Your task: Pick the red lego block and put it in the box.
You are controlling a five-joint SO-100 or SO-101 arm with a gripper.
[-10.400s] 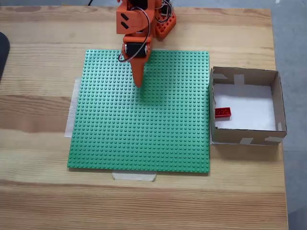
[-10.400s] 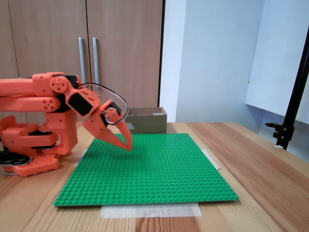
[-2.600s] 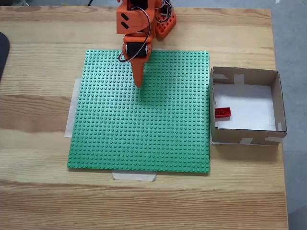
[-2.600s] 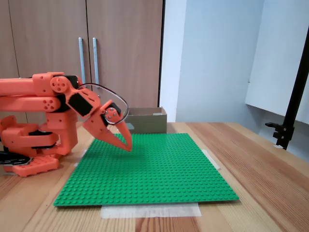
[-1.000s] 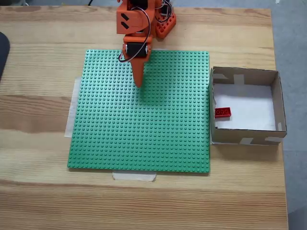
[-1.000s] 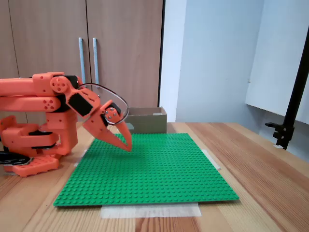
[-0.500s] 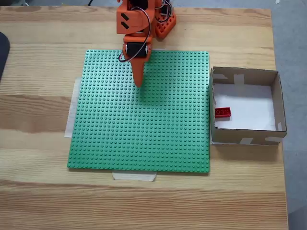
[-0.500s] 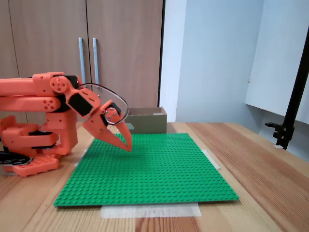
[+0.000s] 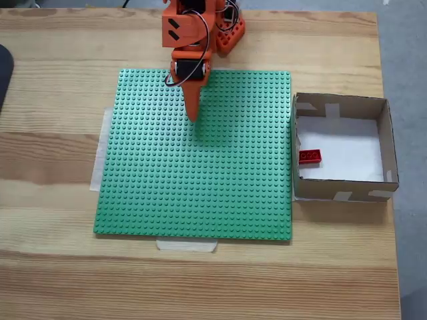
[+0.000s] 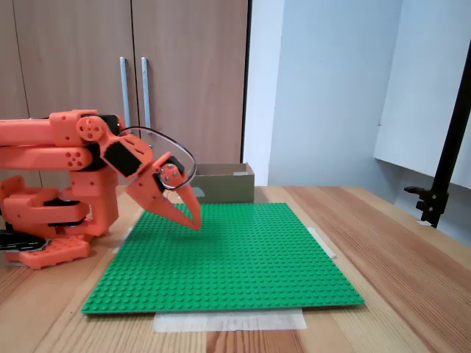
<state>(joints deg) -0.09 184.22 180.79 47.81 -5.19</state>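
The red lego block (image 9: pixel 309 157) lies on the white bottom of the box (image 9: pixel 385 137), close to its left wall in a fixed view. In the low side view the box (image 10: pixel 224 182) shows as a brown cardboard wall beyond the far edge of the green plate. The orange gripper (image 9: pixel 193 117) hangs just above the upper middle of the plate, far left of the box; its jaws are shut with nothing between them. From the side the gripper (image 10: pixel 196 223) points down at the plate, folded back near the arm's base.
A large green studded baseplate (image 9: pixel 200 187) is taped to the wooden table (image 9: pixel 60 267). The arm's orange base (image 10: pixel 51 220) sits at the plate's far edge. A black stand (image 10: pixel 445 169) rises at the right in the side view.
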